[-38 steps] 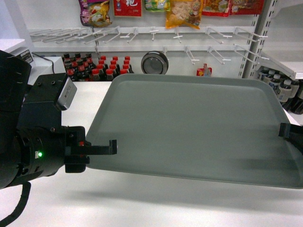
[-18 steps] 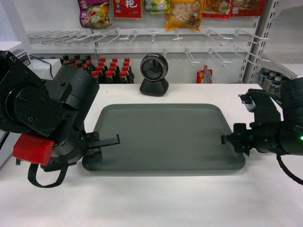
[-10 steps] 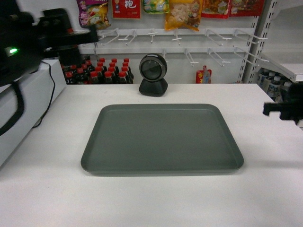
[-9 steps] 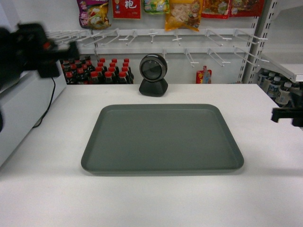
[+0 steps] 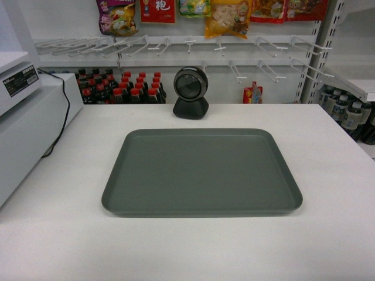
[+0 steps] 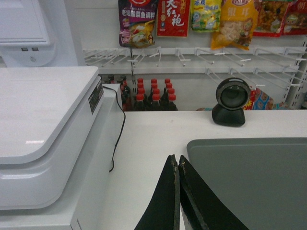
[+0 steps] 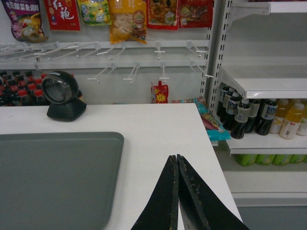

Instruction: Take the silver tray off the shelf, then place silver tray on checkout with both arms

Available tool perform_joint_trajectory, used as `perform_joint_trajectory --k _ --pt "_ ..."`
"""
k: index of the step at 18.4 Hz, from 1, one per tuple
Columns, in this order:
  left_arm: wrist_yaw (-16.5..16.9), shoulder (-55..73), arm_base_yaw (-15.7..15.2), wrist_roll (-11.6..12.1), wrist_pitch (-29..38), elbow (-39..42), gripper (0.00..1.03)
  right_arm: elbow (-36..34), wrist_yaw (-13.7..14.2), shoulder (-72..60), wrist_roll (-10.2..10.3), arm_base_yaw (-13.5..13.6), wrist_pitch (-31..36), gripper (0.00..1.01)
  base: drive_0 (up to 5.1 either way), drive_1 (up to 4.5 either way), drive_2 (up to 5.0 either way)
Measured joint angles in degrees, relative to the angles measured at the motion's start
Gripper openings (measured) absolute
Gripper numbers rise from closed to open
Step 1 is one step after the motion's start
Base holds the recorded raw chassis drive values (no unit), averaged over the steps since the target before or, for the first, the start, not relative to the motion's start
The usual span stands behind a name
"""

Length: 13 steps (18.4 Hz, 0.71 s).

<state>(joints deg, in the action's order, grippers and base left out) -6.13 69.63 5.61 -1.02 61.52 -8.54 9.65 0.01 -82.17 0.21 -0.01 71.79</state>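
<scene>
**Tray lying flat on the counter, both grippers clear of it**

The silver tray (image 5: 202, 171) lies flat on the white checkout (image 5: 328, 234), near its middle, in front of the black scanner (image 5: 190, 92) and apart from it. The white register box (image 5: 26, 126) stands at the counter's left end. In the left wrist view, the left gripper (image 6: 178, 165) has its two black fingers pressed together with nothing between them, beside the tray's left edge. In the right wrist view, the right gripper (image 7: 177, 160) is likewise clenched and empty, beside the tray's right edge. Neither gripper appears in the head view. A white shelf (image 7: 259, 81) with bottles (image 7: 249, 115) under it stands to the right.
</scene>
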Motion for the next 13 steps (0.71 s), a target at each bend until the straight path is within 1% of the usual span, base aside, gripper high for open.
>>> perform_joint_trajectory --k 2,3,4,5,7,13 --pt "1.55 -5.29 -0.79 0.0 -4.39 2.99 0.01 -2.95 0.0 5.84 0.0 0.0 -3.74 0.02 0.0 0.0 0.0" --pt "2.86 -8.13 -1.97 0.0 -6.34 4.13 0.01 -3.58 0.0 10.75 0.0 0.0 -9.51 0.02 0.0 0.0 0.0" --pt "5.38 -11.37 -5.01 0.02 -8.13 4.87 0.01 -3.98 -0.02 15.76 0.0 0.0 -13.25 0.02 0.0 0.0 0.0" --pt "5.22 -14.21 -5.97 0.0 -10.14 5.25 0.01 -4.48 0.0 20.26 0.0 0.0 -15.23 0.02 0.0 0.0 0.0" --pt "6.14 -20.35 -5.46 0.02 -15.15 6.58 0.01 -6.47 0.0 26.47 0.0 0.0 -20.28 0.02 0.0 0.0 0.0" --pt "6.14 -36.89 -5.46 0.02 -29.51 7.91 0.01 -8.9 0.0 43.89 0.0 0.0 -34.93 0.02 0.0 0.0 0.0"
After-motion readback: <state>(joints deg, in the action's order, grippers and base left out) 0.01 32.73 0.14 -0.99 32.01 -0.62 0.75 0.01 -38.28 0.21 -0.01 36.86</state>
